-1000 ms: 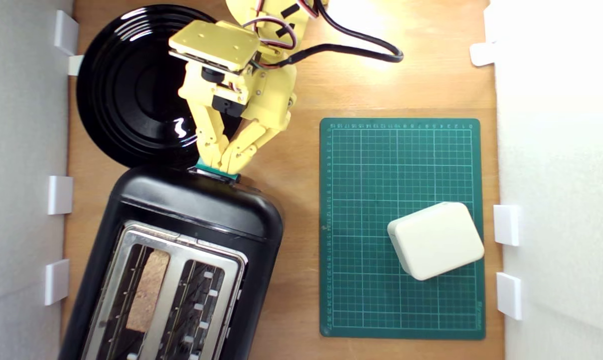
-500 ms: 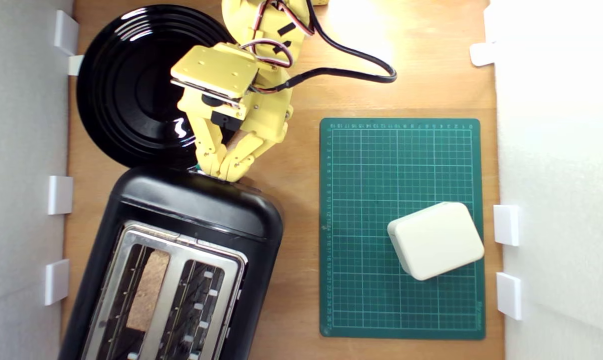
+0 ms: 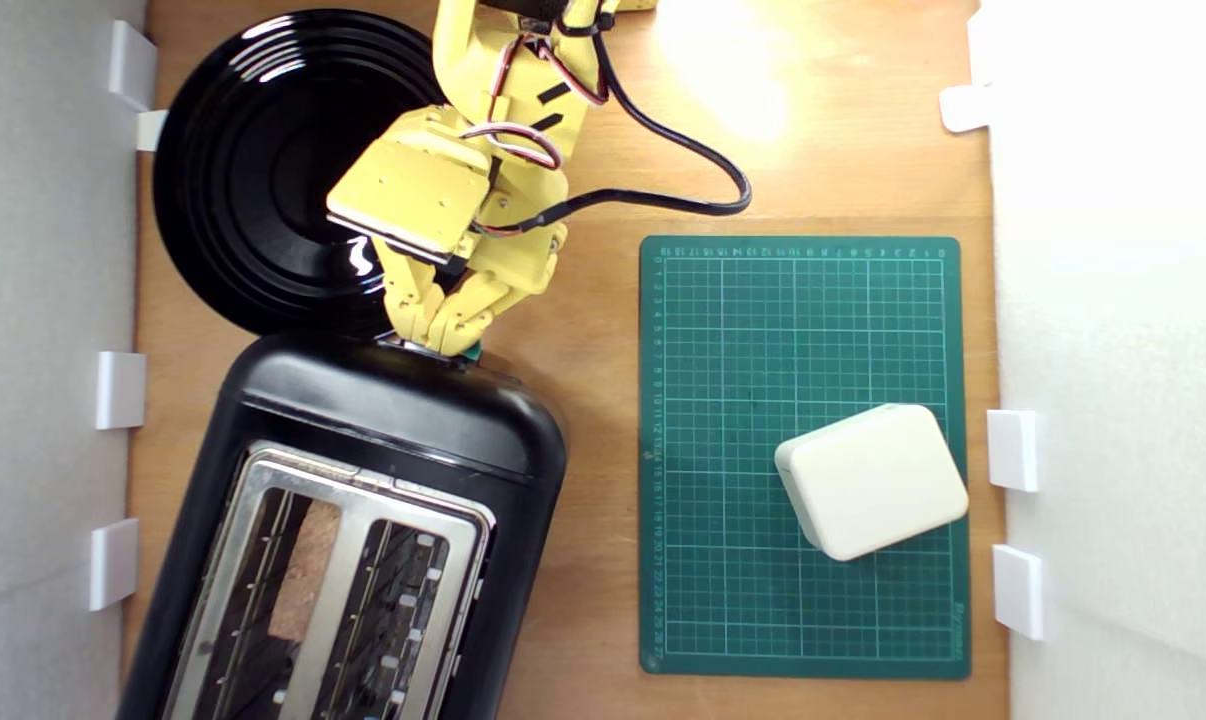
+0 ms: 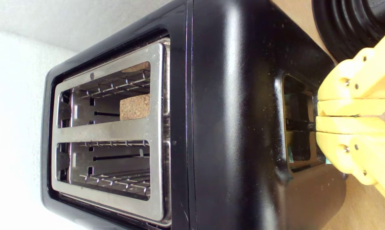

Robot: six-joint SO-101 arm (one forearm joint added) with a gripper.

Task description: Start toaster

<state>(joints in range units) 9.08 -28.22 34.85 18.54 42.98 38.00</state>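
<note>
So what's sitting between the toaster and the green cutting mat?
Nothing. In the exterior view, only bare wooden tabletop separates the toaster from the cutting mat.

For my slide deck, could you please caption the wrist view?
Closed end effector pressing at the lever slot of the black toaster, a cork slice sitting in one slot.

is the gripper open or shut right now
Shut: in the wrist view the gripper has its two yellow fingers pressed together at the toaster lever slot. What they press on is the lever.
</note>
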